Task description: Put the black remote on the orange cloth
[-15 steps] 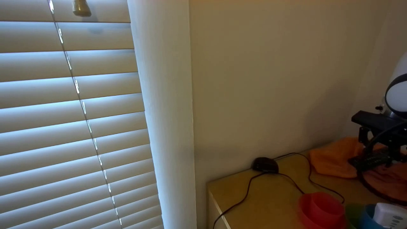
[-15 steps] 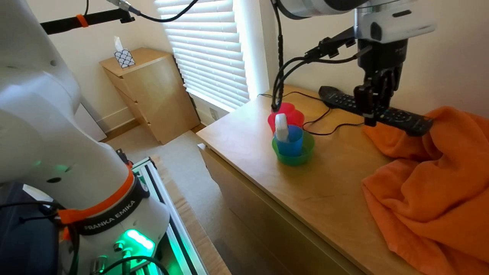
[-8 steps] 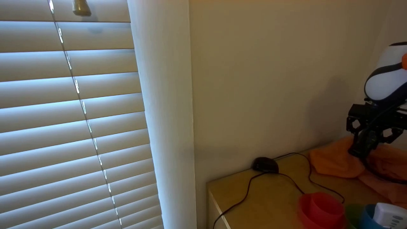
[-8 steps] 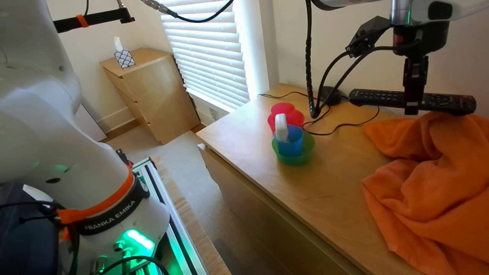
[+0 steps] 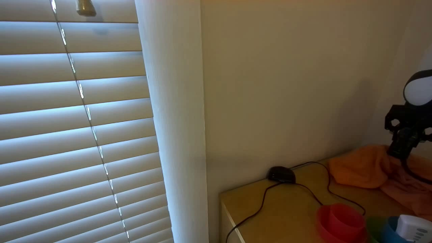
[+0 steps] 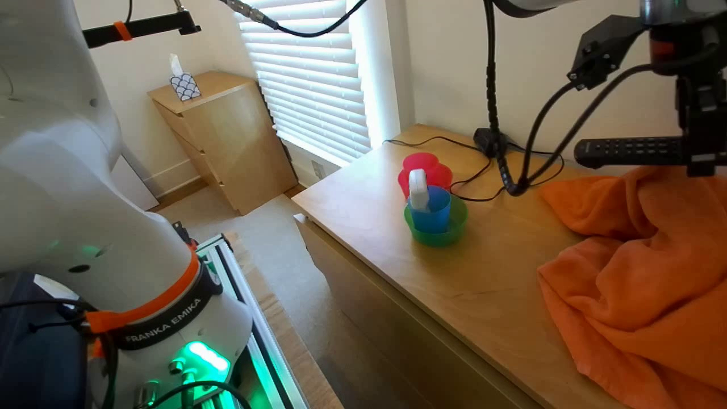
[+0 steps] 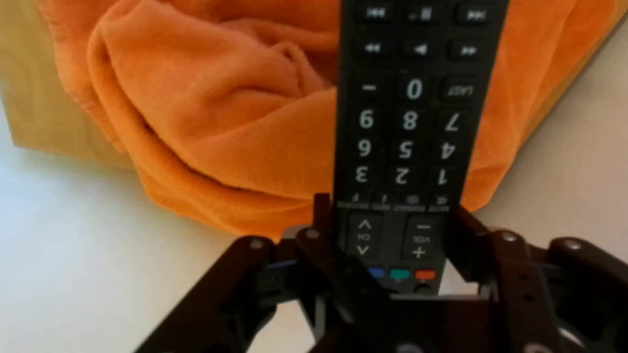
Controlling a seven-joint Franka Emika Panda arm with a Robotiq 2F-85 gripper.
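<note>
The black remote [image 7: 409, 135] sat clamped between the fingers [image 7: 322, 212], over orange cloth [image 6: 647, 272]. The cloth reached the surface's [image 6: 483, 272] edge by the wall [image 5: 287, 84].

Remote [image 7: 405, 142]: plastic, matt casing.
Cloth [image 6: 642, 284]: soft fabric, finely napped, dull.
Dresser [image 6: 483, 295]: light wood grain, smooth top, low sheen.
Blue cup [image 6: 430, 220], green bowl [image 6: 455, 229]: smooth plastic.
Tissue [image 6: 176, 65]: thin white paper.
Blinds [image 5: 60, 121]: smooth slats, material unclear.
Robot arm [image 6: 108, 210]: smooth white shell, soft gloss.
Cable plug [image 6: 253, 12]: silvery metal.
Gripper [image 7: 392, 220]: dark, mostly matt, with bright metal screw heads [image 7: 509, 237].
</note>
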